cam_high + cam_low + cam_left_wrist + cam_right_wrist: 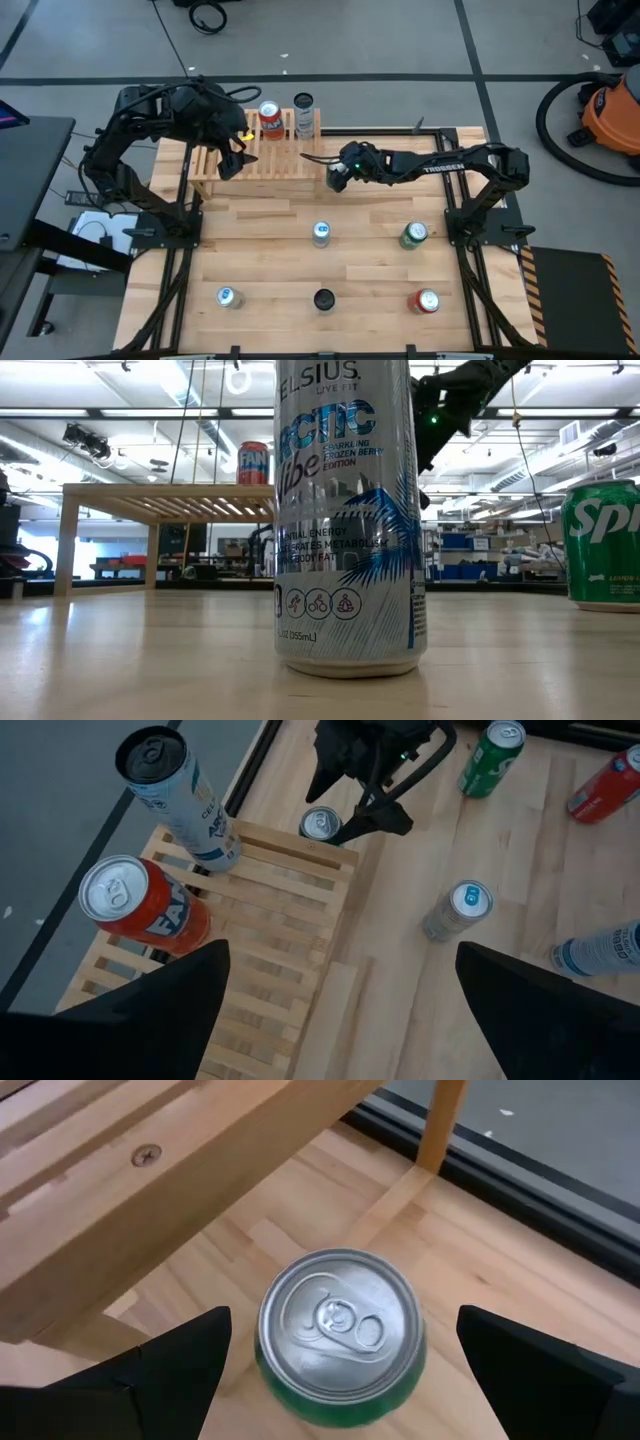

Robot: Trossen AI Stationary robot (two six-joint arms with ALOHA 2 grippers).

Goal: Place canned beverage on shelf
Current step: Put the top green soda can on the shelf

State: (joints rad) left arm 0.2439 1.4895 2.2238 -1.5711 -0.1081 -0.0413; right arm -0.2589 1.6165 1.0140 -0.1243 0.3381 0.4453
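right jaws wide astride green can (pixel 340 1342)

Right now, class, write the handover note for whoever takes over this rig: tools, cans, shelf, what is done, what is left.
Left tool: open, empty, hovering above the shelf.
Right tool: open, straddling a green can that stands on the table beside the shelf's end; not gripped yet.
Done: orange can and tall can stand on the shelf.
Left: shelve the green can, then five more cans on the table.
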